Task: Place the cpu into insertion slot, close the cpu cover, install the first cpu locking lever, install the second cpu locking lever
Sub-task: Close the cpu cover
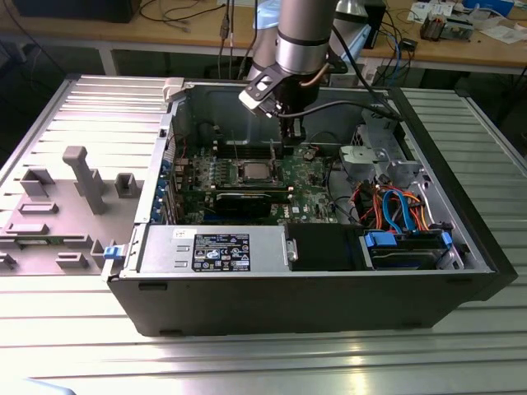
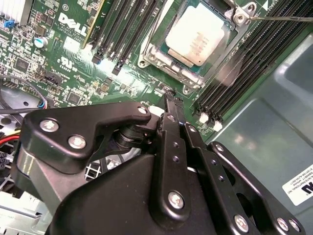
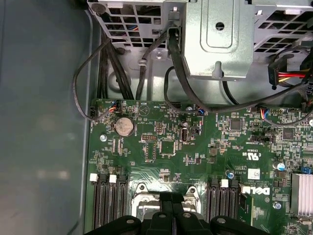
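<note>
One bench: ribbed metal (image 1: 263,366); it carries an open case (image 1: 329,306) laid on its side and, at the exterior view's left, a grey fixture (image 1: 82,177) with upright pegs.
Room: a wooden back bench (image 1: 165,37) strewn with cables (image 1: 177,15) runs behind.
Arm: one (image 1: 300,33), reaching down into the case from above.
Board: one, green (image 3: 205,147), on the case floor.
Cpu: one, silver-topped (image 2: 195,35) (image 1: 252,171), seated in the slot (image 3: 143,195) in the middle of the board.
Cover: one metal frame (image 2: 190,74), standing open on its hinge beside the cpu.
Fingers: drawn together with nothing between them (image 2: 172,105) (image 3: 168,200) (image 1: 291,132).
Cpu to fingers: in the exterior view the fingers hang over the board just to the exterior view's right of the cpu. In the second wrist view the cpu lies a little beyond the fingertips, not touching.
Memory slots: two banks (image 3: 110,200) (image 3: 222,200), one on each side of the slot.
Rod: one thin metal rod (image 2: 283,18) beside the slot's corner.
Coin cell: one (image 3: 123,126).
Power supply: one (image 1: 216,247), at the case's near wall.
</note>
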You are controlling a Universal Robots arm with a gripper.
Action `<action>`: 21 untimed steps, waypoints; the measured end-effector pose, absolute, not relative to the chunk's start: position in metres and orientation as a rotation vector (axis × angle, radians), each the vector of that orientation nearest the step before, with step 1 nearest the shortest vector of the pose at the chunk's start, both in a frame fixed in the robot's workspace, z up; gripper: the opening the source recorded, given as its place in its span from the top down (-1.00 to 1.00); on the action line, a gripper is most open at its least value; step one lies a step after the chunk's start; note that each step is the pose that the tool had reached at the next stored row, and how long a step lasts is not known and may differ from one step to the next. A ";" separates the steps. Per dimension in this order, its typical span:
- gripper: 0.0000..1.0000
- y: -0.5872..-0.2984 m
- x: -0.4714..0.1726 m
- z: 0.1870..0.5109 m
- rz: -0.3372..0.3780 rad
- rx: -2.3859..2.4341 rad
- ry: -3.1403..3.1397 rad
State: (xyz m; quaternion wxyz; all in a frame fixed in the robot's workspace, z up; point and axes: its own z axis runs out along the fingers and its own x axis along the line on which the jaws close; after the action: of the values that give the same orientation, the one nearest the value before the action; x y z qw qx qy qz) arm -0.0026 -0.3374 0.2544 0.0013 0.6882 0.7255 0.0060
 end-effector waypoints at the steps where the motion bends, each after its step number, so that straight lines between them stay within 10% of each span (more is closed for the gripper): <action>1: 0.79 -0.337 -0.003 0.254 0.019 2.160 2.277; 21: 0.79 -0.338 -0.046 0.250 0.019 2.157 2.280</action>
State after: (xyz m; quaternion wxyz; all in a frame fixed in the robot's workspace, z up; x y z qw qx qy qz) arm -0.0455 -0.3377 0.2502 0.0013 0.6873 0.7263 0.0061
